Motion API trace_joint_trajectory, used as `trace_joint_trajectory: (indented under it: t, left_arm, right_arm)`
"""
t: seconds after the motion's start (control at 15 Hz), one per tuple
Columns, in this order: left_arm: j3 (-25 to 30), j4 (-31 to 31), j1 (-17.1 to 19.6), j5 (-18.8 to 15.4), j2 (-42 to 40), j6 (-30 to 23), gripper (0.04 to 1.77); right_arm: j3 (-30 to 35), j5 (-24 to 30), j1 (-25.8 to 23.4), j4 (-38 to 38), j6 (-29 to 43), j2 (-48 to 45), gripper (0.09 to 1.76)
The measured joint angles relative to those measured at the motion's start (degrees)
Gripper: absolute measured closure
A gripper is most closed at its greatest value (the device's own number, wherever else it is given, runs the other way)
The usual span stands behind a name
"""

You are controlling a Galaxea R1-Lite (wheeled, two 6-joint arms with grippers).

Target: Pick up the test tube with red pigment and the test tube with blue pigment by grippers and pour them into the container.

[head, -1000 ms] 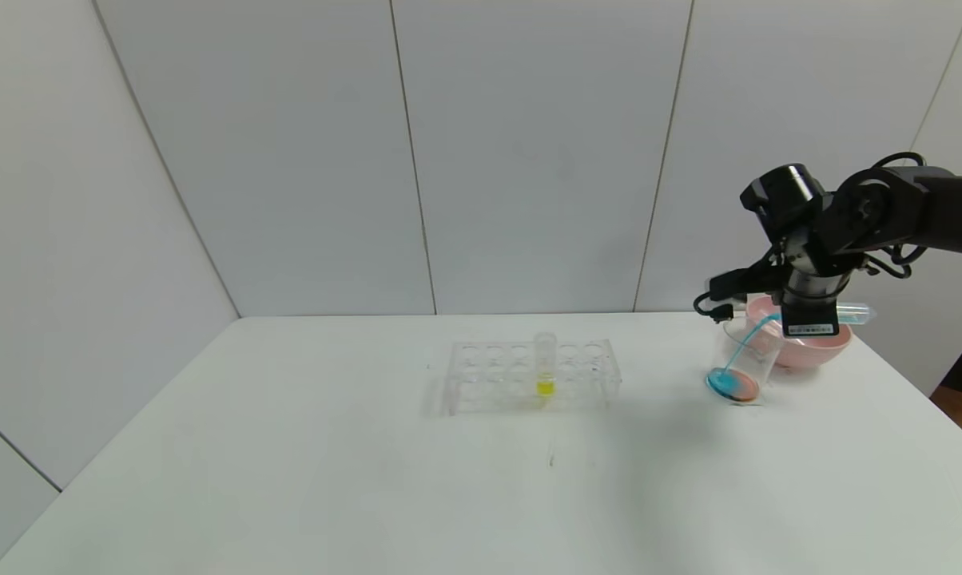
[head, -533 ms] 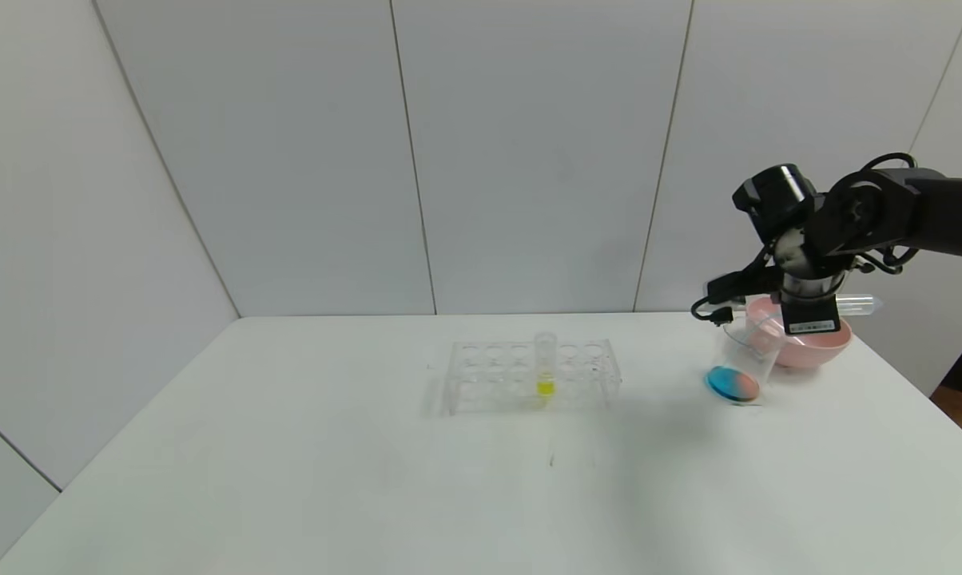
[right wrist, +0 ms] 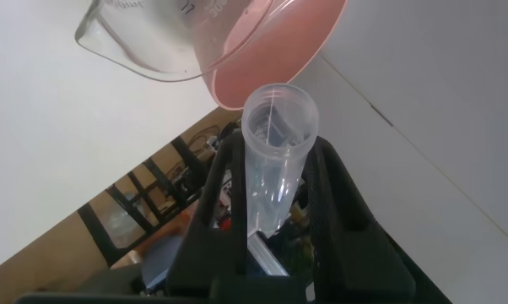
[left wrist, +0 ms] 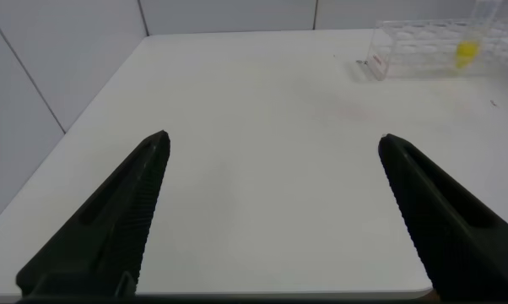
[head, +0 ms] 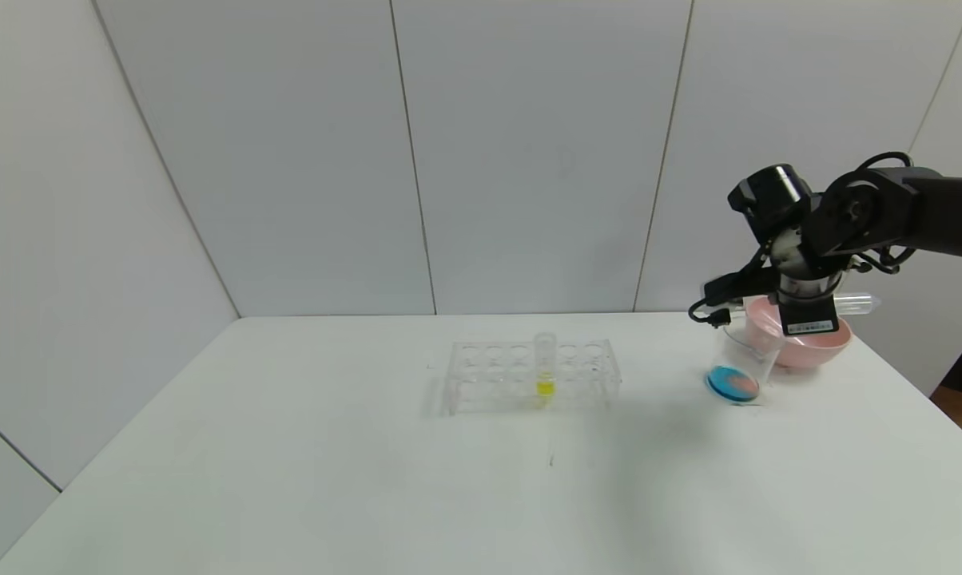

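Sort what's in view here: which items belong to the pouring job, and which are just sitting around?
Part of the job:
- right gripper, shut on the emptied test tube
- beaker, blue and orange-red liquid at its bottom

Just lying about:
- pink bowl behind the beaker
- tube rack holding a yellow-liquid tube
- left gripper, open over bare table

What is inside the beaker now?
The container holds blue liquid with an orange-red patch at its bottom. Its upper rim is partly covered by the right gripper.
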Motion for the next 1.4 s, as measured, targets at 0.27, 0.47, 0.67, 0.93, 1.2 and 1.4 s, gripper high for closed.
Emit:
trace_joint_trajectory:
  t: [0.27, 0.47, 0.67, 0.93, 1.2, 1.4]
  left_arm:
    - [0.0, 0.0, 0.0, 0.0, 0.0, -0.02, 0.05]
    - [0.0, 0.0, 0.0, 0.0, 0.0, -0.02, 0.05]
    - [0.0, 0.0, 0.0, 0.0, 0.0, -0.02, 0.05]
    - [0.0, 0.0, 0.0, 0.0, 0.0, -0.02, 0.05]
    - [0.0, 0.0, 0.0, 0.0, 0.0, 0.0, 0.05]
    - [0.0, 0.02, 0.0, 0.0, 0.0, -0.02, 0.05]
  right_arm:
    - [0.0, -1.76, 0.63, 0.68, -0.26, 0.02, 1.37]
    - [0.0, -1.78, 0.67, 0.68, -0.26, 0.02, 1.37]
    - [0.0, -1.73, 0.67, 0.68, -0.06, 0.0, 1.37]
    - [0.0, 3.17, -0.02, 0.0, 2.66, -0.44, 1.37]
    - [0.05, 25.49, -4.13, 0.38, 10.64, -2.57, 1.37]
    - [1.27, 35.72, -10.93, 0.71, 15.27, -6.1, 1.37]
